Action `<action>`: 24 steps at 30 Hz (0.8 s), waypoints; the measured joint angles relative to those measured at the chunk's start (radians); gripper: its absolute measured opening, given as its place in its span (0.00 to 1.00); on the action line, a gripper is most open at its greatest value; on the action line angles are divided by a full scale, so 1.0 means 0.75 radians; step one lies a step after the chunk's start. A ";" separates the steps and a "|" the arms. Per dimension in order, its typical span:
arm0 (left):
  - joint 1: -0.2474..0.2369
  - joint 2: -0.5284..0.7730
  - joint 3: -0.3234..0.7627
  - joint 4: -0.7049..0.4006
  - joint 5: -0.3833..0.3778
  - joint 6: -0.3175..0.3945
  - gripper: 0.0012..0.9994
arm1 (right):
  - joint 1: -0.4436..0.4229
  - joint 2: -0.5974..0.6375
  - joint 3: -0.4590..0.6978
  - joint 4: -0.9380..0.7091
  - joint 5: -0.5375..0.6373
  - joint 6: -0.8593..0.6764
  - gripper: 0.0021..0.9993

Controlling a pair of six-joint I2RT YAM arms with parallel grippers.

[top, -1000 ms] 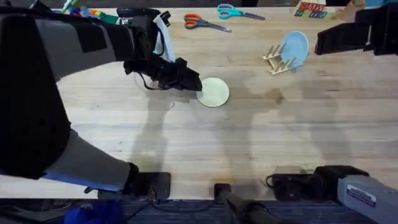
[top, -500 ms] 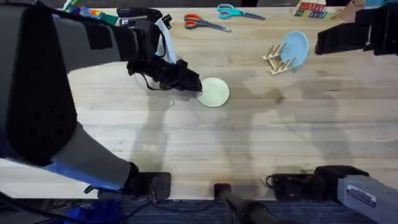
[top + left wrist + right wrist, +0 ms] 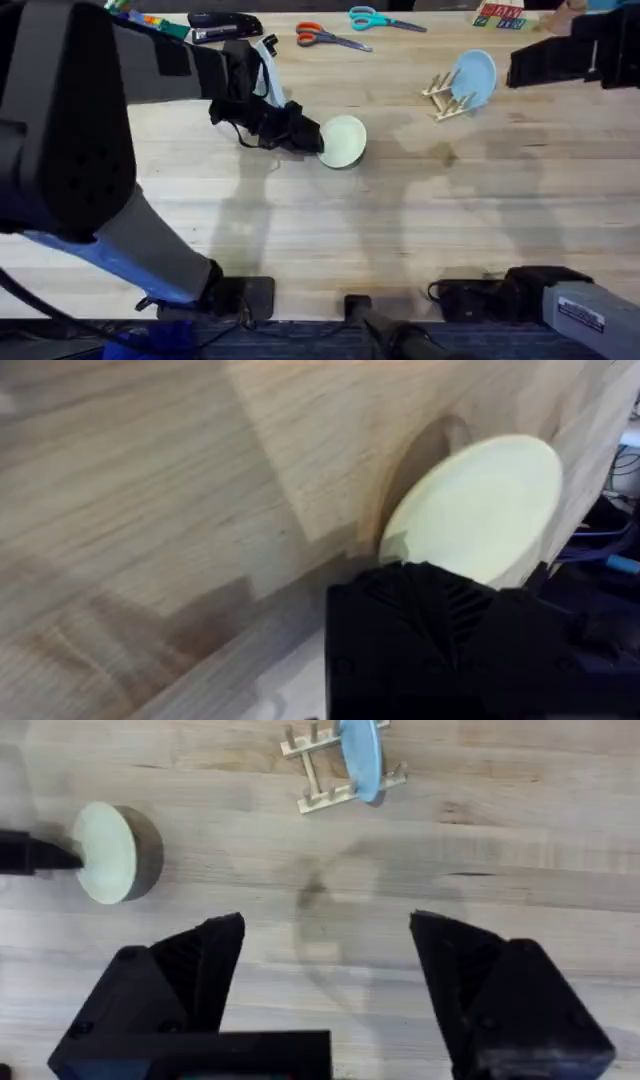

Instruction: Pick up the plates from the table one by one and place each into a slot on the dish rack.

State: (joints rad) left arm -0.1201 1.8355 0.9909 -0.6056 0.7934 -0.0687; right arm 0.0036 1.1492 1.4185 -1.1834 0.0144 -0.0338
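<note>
From the overhead view I see my left gripper (image 3: 312,140) clamped on the near-left edge of the pale yellow plate (image 3: 343,141), around the middle of the bench (image 3: 420,230). The plate is tilted, with its gripped edge low and its far side raised; I cannot tell whether the gripped edge is touching the wood. In the left wrist view the pale yellow plate (image 3: 480,510) stands out just beyond the black fingers (image 3: 420,620), and its shadow lies on the planks beside it. The right wrist view shows the same plate (image 3: 105,852) from the side, tipped up on its edge with a dark shadow next to it, and the left gripper (image 3: 60,857) pinching its rim.

My right gripper (image 3: 325,970) hangs well above the bench with its jaws spread wide and nothing between them. In the overhead view that arm is a dark shape at the upper right.

The dish rack (image 3: 445,95) sits toward the far right of the bench, well apart from the yellow plate. A light blue plate (image 3: 474,78) stands on edge in one of its slots, leaning slightly.

A pair of scissors with orange handles (image 3: 330,38) and another with teal handles (image 3: 378,18) lie along the far edge.
</note>
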 joint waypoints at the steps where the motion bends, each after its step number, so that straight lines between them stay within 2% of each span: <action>1: 0.000 0.000 0.000 0.000 -0.001 -0.001 0.04 | 0.000 0.000 0.000 0.000 0.000 0.000 1.00; 7: 0.000 0.000 0.001 0.000 -0.006 -0.026 0.04 | 0.000 0.000 0.000 0.000 -0.028 0.018 1.00; 12: 0.000 0.000 0.001 -0.001 -0.008 -0.027 0.04 | 0.000 0.010 0.001 0.001 -0.146 0.036 1.00; 19: 0.000 0.000 0.001 -0.001 -0.010 -0.030 0.04 | 0.019 0.134 0.003 0.004 -0.276 0.082 1.00; 24: -0.001 0.000 0.002 -0.001 -0.012 -0.030 0.04 | 0.105 0.225 0.003 0.014 -0.305 0.106 0.99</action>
State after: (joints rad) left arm -0.1211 1.8355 0.9920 -0.6060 0.7841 -0.0910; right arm 0.0827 1.3183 1.4208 -1.1732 -0.2142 0.0456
